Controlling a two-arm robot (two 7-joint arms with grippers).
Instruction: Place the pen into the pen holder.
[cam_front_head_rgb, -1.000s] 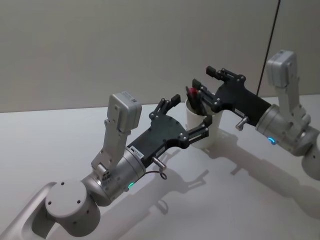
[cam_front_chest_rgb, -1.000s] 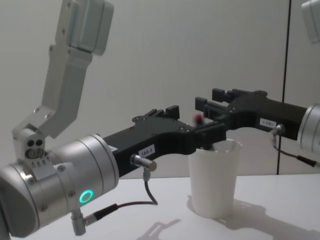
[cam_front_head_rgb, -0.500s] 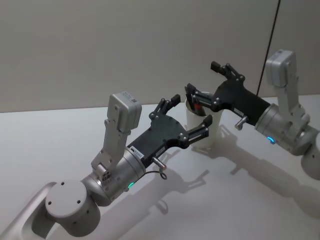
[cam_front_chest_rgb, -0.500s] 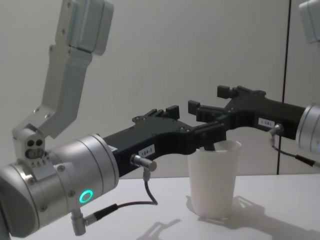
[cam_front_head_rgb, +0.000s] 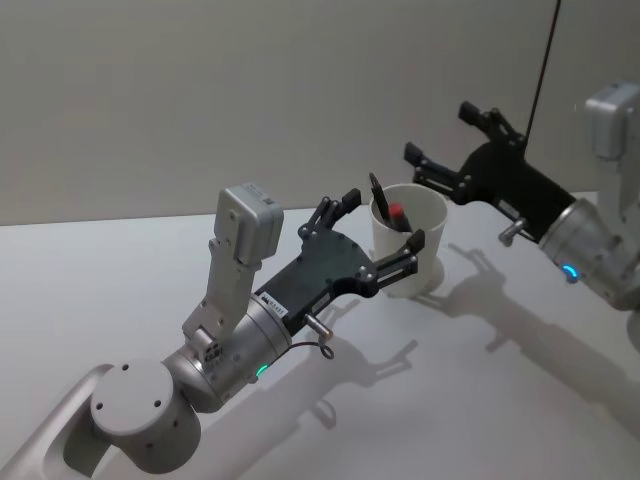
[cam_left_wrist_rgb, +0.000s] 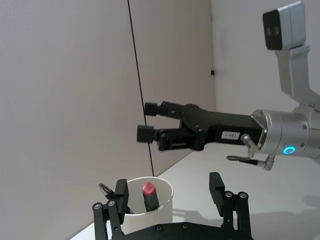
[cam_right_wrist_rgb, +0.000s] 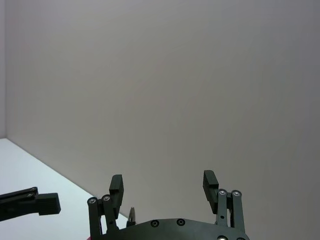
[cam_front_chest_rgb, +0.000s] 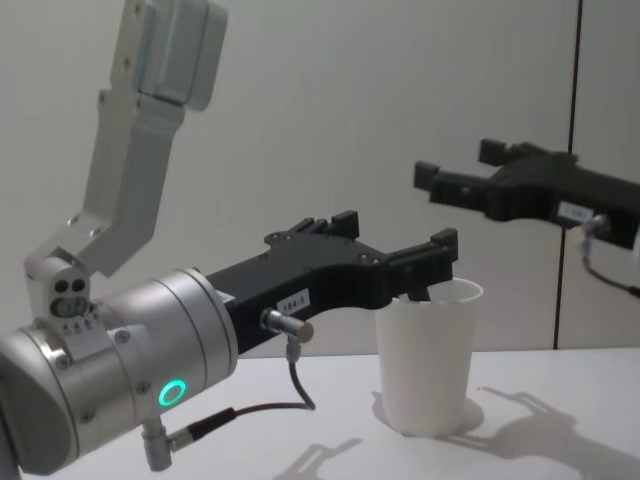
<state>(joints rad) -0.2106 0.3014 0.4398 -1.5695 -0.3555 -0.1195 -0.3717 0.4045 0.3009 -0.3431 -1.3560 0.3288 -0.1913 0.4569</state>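
Head view, upper centre: I see the pen (cam_front_head_rgb: 396, 213), red-capped, standing inside the cup (cam_front_head_rgb: 408, 240). I judge it light, stiff, slippery; grip mid-barrel. A dark clip-like item (cam_front_head_rgb: 378, 194) leans at the rim. Left gripper (cam_front_head_rgb: 378, 238), jaws spread, is beside the cup. Right gripper (cam_front_head_rgb: 441, 145), upper right, is released and empty, above the cup.

A pale, plain bench (cam_front_head_rgb: 420, 400) carried the white pen holder (cam_front_head_rgb: 408, 240), which stood upright on it, with bare surface all around the pen holder's base.
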